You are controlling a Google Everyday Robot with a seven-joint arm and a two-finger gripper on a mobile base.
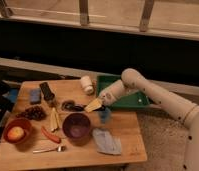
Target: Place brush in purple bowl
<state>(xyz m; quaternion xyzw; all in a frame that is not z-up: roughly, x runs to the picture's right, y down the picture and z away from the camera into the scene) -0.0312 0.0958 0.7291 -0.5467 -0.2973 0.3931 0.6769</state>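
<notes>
**Tool well above mid-tabletop, brush touching its tip**

- Arm (158,97) comes in from the right, white, elbow over the green tray (124,98). Tool (94,105) sits at the end of it, yellowish tip pointing left and down, well above the tabletop (118,131) surface.
- Can't tell whether the tool is spread or pressed together.
- Brush (71,106): small dark shape in the air, just left of the tool tip and touching it.
- Purple bowl (76,125) is upright, in front of the brush and tool, near both but apart. Inside looks dark; contents not readable.
- Blue cup (105,115) stands just beside the bowl on its right, right under the tool.
- Back left: black block (47,92) tilted, blue piece (35,96) to its left. White cylinder (87,84) stands at the back, near the tray's left edge.
- Left side: dark clump (35,113), pale yellow item (54,119) next to it, red strip (51,135) lying diagonally in front.
- Front left corner: reddish-brown bowl (17,131) with a yellow-orange round thing in it.
- Spoon (49,149) lies along the front edge, left of the purple bowl.
- Grey-blue cloth (106,141) lies crumpled, front right of the purple bowl.
</notes>
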